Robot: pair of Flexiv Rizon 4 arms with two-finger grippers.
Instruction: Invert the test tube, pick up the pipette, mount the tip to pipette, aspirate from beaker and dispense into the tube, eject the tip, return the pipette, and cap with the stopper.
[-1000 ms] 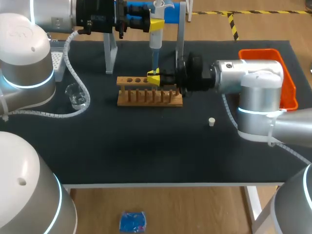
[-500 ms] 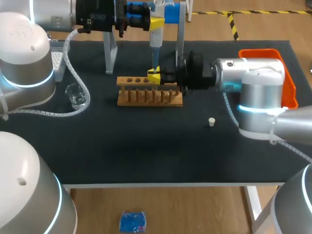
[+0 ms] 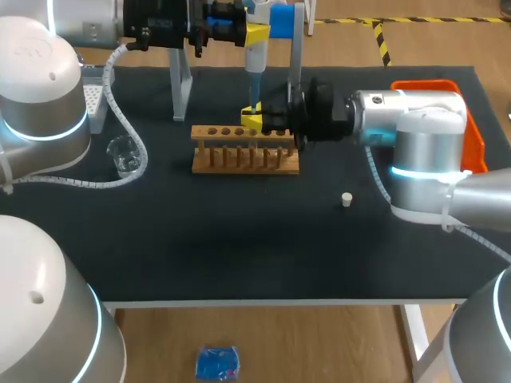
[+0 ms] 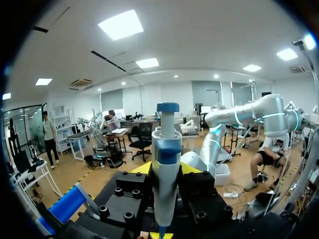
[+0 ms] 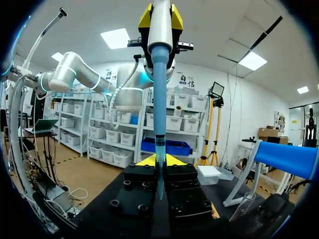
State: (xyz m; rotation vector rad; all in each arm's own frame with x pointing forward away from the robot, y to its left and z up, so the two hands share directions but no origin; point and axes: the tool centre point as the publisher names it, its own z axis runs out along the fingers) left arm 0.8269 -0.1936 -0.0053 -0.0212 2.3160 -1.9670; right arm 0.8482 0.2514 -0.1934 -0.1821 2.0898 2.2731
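Noting a small shift over the last second in the head view. Left gripper (image 3: 255, 33) and pipette (image 3: 255, 54) up a touch. Right gripper (image 3: 252, 121) up with them, now just clear of the wooden rack (image 3: 243, 155) rather than down at its holes.

No parting of the two, though. In the right wrist view, seeing the blue tip (image 5: 159, 124) run straight down from the pipette and in between the right gripper's yellow ends. Not withdrawn, then.

Left gripper: pinching the pipette body from both sides, plain in the left wrist view (image 4: 164, 149). Right gripper: narrowed to a slim gap and apparently pinching the blue tip (image 3: 254, 120).

Reading this as the tip-mounting step, either under way or just ending, with the tip pushed up onto the pipette. Cannot tell liquid level in tip or tube.

Judged still to do: let go of the tip, aspirate from the beaker, dispense into the tube, eject the tip, return the pipette to the stand (image 3: 296, 48), cap. Stopper (image 3: 346, 199) untouched on the bench, well apart from the rack, toward the right arm. Beaker (image 3: 126, 156) off to the left, near the left arm's cable.

Main risk: any sideways drift with the tip between the right gripper's fingers.
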